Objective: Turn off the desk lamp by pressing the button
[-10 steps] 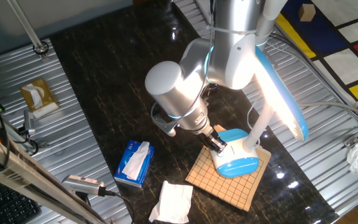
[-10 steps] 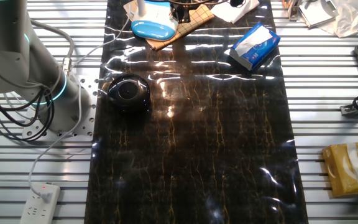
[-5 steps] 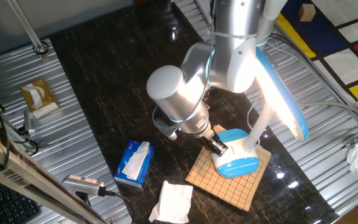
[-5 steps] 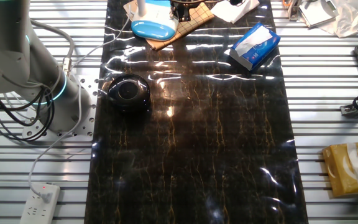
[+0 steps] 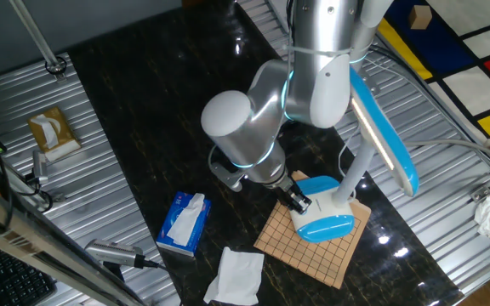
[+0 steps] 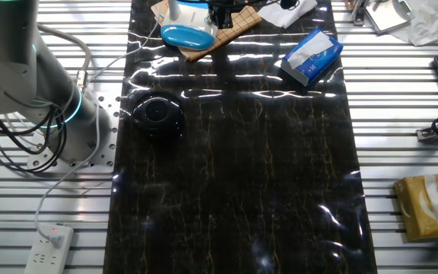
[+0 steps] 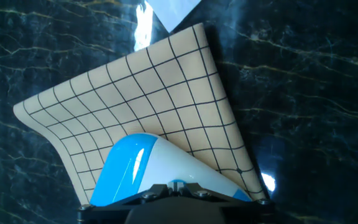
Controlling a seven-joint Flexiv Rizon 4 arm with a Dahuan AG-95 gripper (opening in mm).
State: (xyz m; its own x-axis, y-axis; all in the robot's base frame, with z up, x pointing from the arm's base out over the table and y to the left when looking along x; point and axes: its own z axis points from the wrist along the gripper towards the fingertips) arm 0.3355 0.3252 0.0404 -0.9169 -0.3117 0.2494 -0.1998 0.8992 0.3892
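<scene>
The desk lamp (image 5: pixel 323 223) stands with its oval white and sky-blue base on a tan gridded board (image 5: pixel 300 252). Its white neck rises to the long blue-backed head (image 5: pixel 384 136). My gripper (image 5: pixel 299 201) points down with its dark fingertips together, resting on the white top of the base at its left end. The button is hidden under the fingertips. In the hand view the base (image 7: pixel 145 168) fills the lower middle, with the gripper (image 7: pixel 174 185) right against it. In the other fixed view the lamp base (image 6: pixel 187 34) and gripper (image 6: pixel 220 11) sit at the top edge.
A blue tissue box (image 5: pixel 183 223) and a white paper (image 5: pixel 236 276) lie left of the board. A brown tissue box (image 5: pixel 54 132) sits on the metal slats. A black round object (image 6: pixel 158 114) lies on the dark mat near the arm's base.
The lamp head has stopped glowing but bright streaks of reflection on the dark mat remain. The gripper stays pressed on the lamp base, hardly moved.
</scene>
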